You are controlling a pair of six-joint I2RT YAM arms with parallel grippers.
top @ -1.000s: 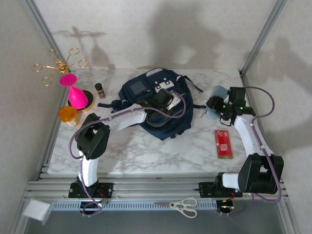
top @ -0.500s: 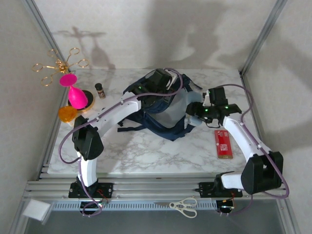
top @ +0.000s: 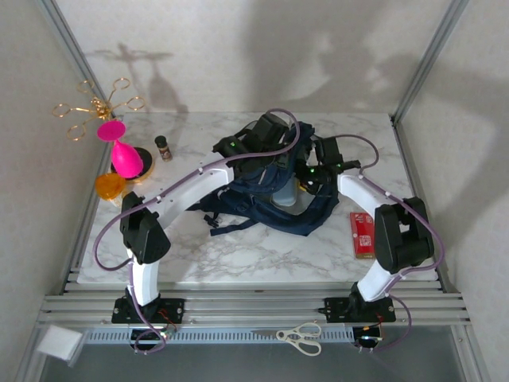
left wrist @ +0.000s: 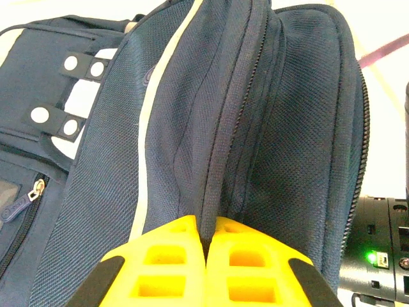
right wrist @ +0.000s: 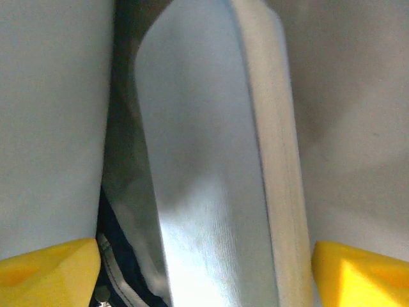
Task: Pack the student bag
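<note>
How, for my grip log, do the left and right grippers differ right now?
The left gripper is shut, pinching a fold of the blue bag; the right gripper is open. The left gripper's fingers meet, while the right gripper's stand wide apart with a pale grey case between them. Both have yellow fingers.

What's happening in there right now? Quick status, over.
Left gripper shut on student bag fabric. Right gripper open around pale case in bag's opening. Red box on table, apart.

left jaws clamped together, right jaws spread wide
</note>
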